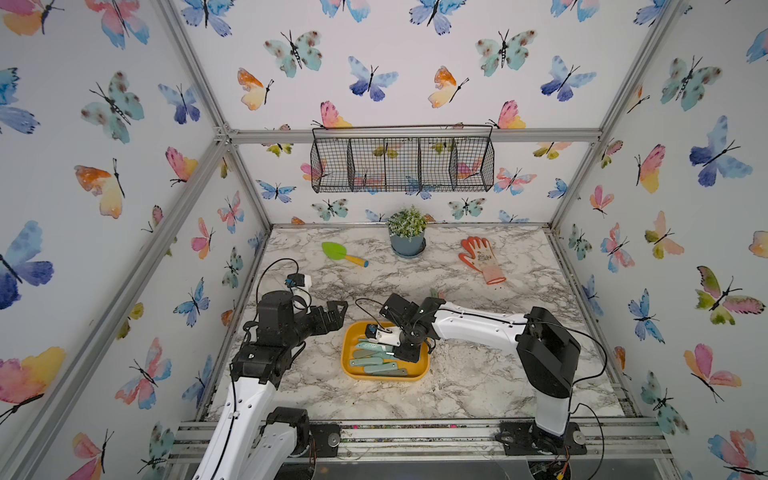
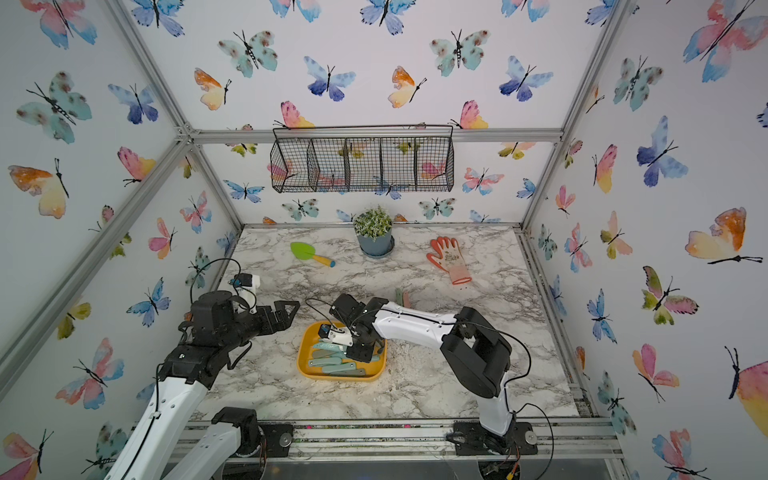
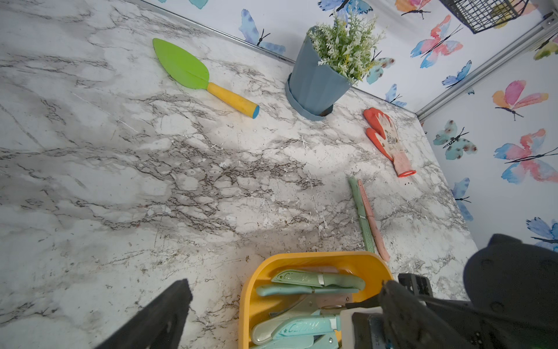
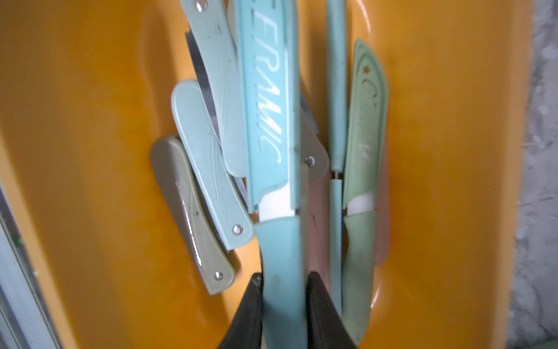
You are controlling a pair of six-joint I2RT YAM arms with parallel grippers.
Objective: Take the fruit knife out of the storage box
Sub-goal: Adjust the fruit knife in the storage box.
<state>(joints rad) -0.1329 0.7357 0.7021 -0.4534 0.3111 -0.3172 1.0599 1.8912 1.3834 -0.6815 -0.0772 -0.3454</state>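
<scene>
The storage box [image 1: 348, 332] is a shallow yellow-orange tray on the marble table, holding several sheathed and folding knives. My right gripper [image 4: 283, 281] reaches down into it and is shut on the handle of a light blue fruit knife [image 4: 267, 121] with a lettered sheath. That knife lies on top of the pile, and its sheath [image 3: 302, 327] also shows in the left wrist view. In both top views the right gripper [image 1: 405, 353] stands over the tray's right half. My left gripper [image 1: 338, 309] hovers open just left of the tray [image 3: 250, 290], holding nothing.
A green knife [image 3: 360, 211] and a pink knife [image 3: 373, 223] lie side by side on the table just behind the tray. Further back are a green trowel [image 1: 343, 253], a potted plant [image 1: 407, 232] and an orange glove [image 1: 482, 259]. A black wire basket [image 1: 401, 164] hangs on the back wall.
</scene>
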